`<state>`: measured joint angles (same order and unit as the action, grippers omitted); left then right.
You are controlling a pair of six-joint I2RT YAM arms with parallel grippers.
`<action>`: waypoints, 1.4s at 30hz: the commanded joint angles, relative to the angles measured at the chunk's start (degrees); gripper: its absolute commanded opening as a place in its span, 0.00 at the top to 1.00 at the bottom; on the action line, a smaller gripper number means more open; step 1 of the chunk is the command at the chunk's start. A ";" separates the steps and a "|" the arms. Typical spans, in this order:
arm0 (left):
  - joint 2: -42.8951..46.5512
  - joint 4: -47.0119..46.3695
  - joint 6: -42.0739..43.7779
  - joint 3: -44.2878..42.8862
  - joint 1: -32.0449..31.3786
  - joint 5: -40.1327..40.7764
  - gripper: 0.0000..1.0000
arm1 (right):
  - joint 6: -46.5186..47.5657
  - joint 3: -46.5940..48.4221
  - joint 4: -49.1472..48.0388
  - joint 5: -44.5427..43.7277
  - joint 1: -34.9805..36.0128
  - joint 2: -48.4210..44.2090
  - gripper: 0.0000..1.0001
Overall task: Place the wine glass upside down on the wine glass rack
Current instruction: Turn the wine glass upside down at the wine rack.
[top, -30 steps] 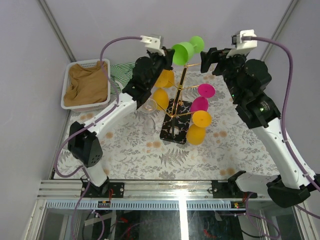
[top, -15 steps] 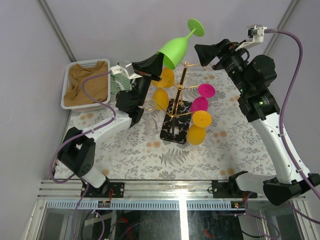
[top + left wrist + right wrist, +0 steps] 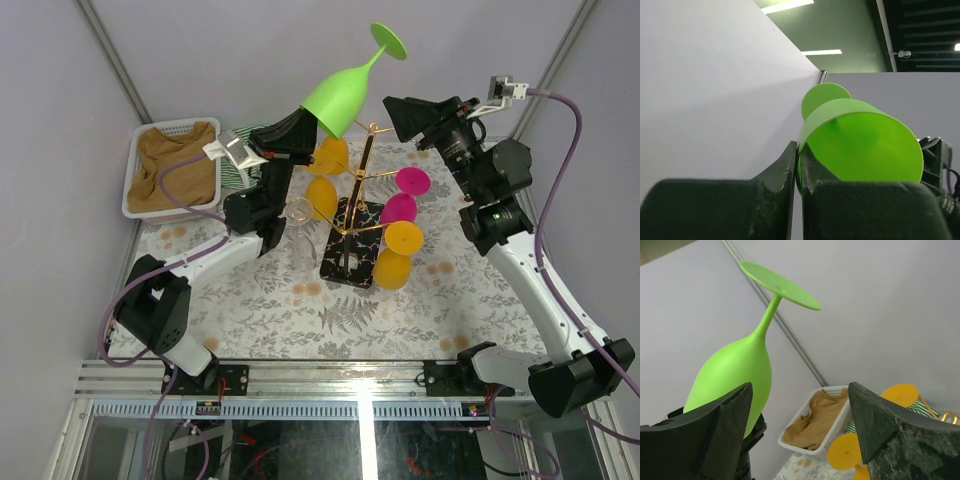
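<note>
Wine glass (image 3: 338, 93), left gripper (image 3: 307, 123) clamped on rim

Top view: bright, even, diffuse light. Shadows on the tablecloth (image 3: 260, 300) are faint and soft. White glare streak on the front panel (image 3: 366, 425). Left wrist: ceiling strip lights (image 3: 788, 6) overhead, left gripper (image 3: 799, 149) dark and blurred up close, green wine glass (image 3: 860, 145) saturated. Right wrist: right gripper (image 3: 800, 387) underexposed and soft, basket (image 3: 815, 425) slightly soft.
</note>
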<state>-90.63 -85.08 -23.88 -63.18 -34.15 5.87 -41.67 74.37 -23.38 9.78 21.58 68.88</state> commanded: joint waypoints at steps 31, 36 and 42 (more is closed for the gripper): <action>1.45 -5.01 -0.81 -0.68 -3.47 -8.19 1.00 | -10.46 0.55 -30.24 9.05 -0.31 5.65 0.37; 0.96 -5.08 -0.57 -1.13 -3.80 -8.21 1.00 | -10.39 0.82 -30.43 9.48 -0.21 5.81 0.48; 0.57 -5.11 0.00 -1.55 -3.89 -7.70 1.00 | -10.25 0.97 -29.96 10.08 -0.27 6.09 0.73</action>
<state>-90.56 -86.30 -25.36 -63.18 -37.28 -1.50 -52.82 72.86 -50.85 18.22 21.41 74.81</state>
